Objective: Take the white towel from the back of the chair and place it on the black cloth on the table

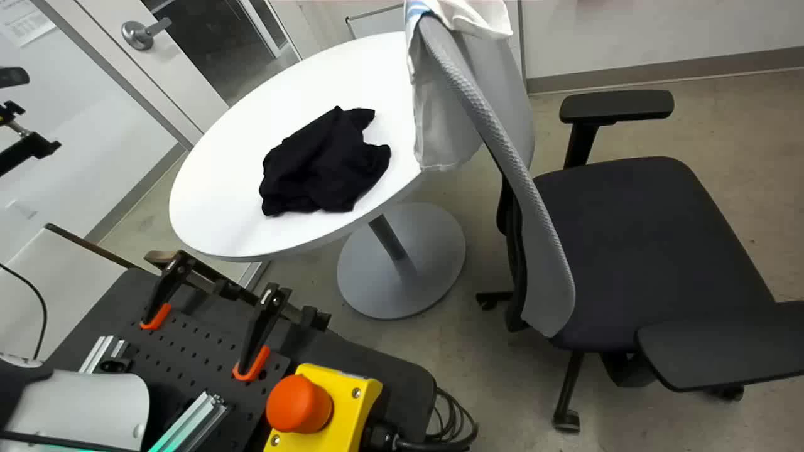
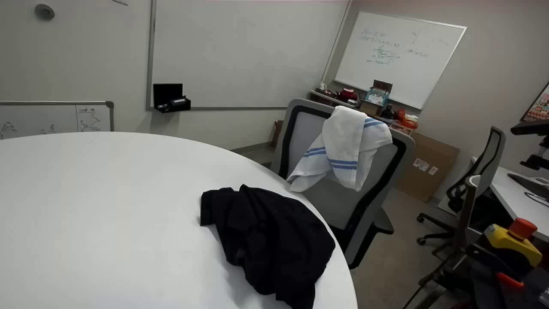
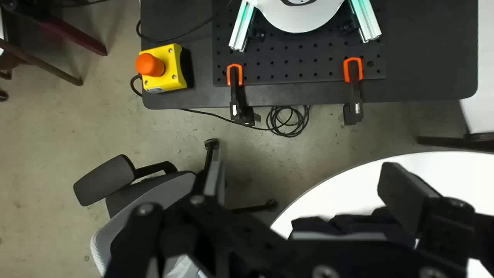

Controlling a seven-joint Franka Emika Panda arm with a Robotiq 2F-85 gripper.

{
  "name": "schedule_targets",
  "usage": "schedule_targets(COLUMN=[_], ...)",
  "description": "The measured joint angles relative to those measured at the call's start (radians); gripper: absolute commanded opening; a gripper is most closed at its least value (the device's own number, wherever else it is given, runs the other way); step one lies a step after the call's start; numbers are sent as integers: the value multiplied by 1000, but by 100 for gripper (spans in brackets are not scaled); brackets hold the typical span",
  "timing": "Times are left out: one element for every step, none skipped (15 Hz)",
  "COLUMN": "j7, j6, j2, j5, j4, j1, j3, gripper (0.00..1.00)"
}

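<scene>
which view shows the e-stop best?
The wrist view: emergency-stop box whole and unobstructed, orange button included. In an exterior view it is cropped by the bottom edge; in an exterior view it is small, near the right edge.

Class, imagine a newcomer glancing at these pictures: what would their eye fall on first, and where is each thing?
Probably the crumpled black cloth, stark against the round white table it lies on, near the edge. Next might come the white towel with blue stripes, draped over the back of the gray chair. The yellow box with its orange button also stands out, near a corner of the dark bench.
</scene>
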Motion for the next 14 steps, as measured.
schedule_targets(j7=[0,0,0,0,4,10,19,27,36,46,59,71,86,103], j6=[1,1,5,22,53,88,129,172,219,266,314,361,410,456], j2=[0,0,0,0,0,1,2,5,9,16,25,37,52,73], j5=[0,0,-1,-6,-14,-23,-35,-49,-68,-87,-109,-131,-155,-178], j4=[0,0,0,0,0,0,0,0,1,3,5,9,12,19], j1=[0,2,3,3,1,-3,-10,-19,-32,-48,-65,-85,-106,-128], j3=[0,-1,-4,-8,-15,-22,-31,-41,-50,-58,-65,-72,-78,-83], gripper=[100,100,100,100,100,100,100,100,100,100,100,100,100,100])
